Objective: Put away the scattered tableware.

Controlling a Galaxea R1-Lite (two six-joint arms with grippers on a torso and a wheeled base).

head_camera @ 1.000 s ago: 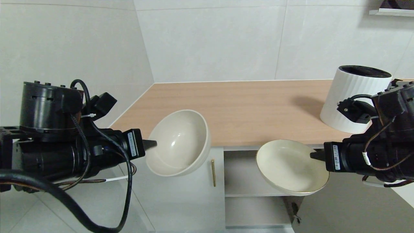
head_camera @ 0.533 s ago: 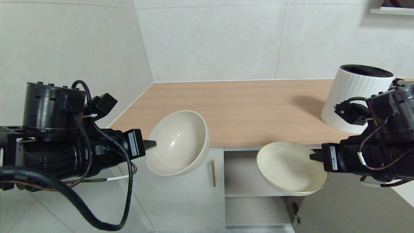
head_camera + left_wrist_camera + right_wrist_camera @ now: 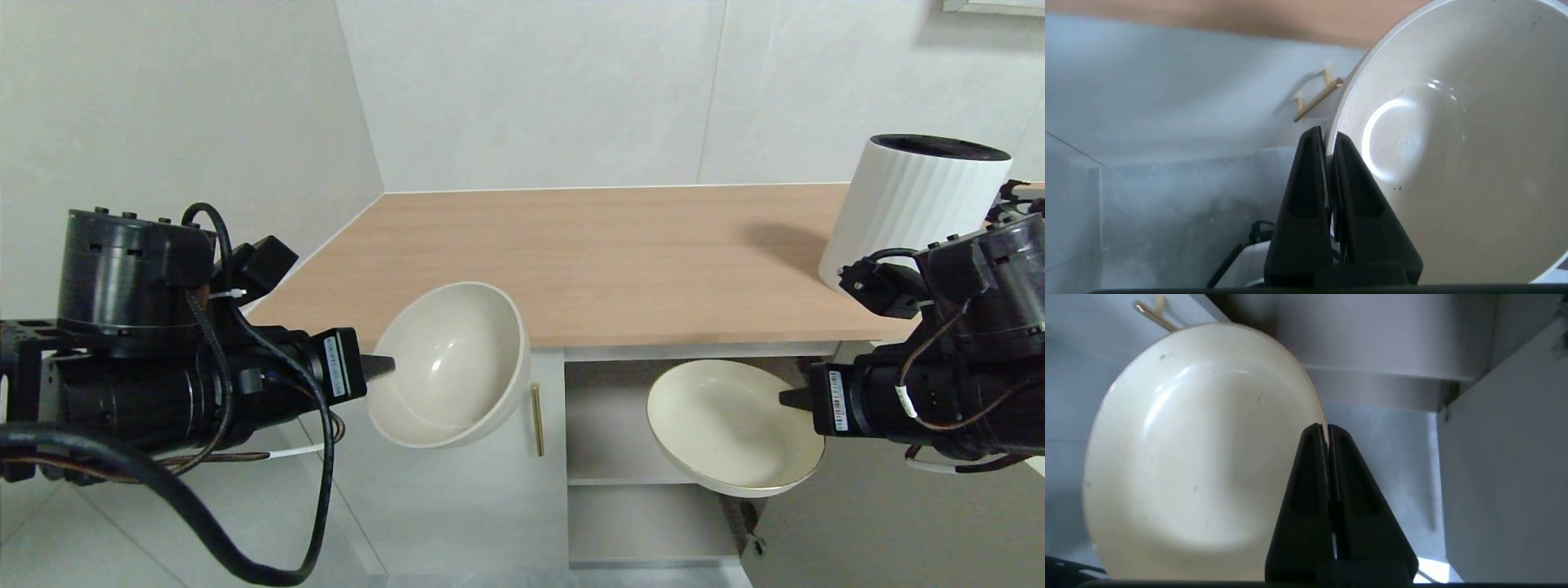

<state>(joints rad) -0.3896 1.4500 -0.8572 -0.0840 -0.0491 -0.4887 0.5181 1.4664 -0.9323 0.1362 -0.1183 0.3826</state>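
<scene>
Head view: left end effector [image 3: 380, 365] pinching the rim of a tilted bowl [image 3: 449, 363] before the table [image 3: 620, 261] edge; right end effector [image 3: 790, 398] pinching a plate [image 3: 731, 425] before the open cabinet [image 3: 608, 425].

Two pieces of tableware show, one deep cream-white round bowl [image 3: 453, 359] and one shallow cream round plate with a thin gold edge [image 3: 731, 425], and two black grippers, the left gripper [image 3: 384, 363] and the right gripper [image 3: 788, 398], each clamped on one dish's rim. One light wooden countertop [image 3: 620, 261] carries one white ribbed cylindrical container with a dark top [image 3: 914, 204]. Below are one slim brass bar handle [image 3: 536, 419], one pale cabinet door [image 3: 457, 506] and, as far as the plate lets one see, one shelf board [image 3: 612, 482] in the open cabinet [image 3: 604, 425].
</scene>
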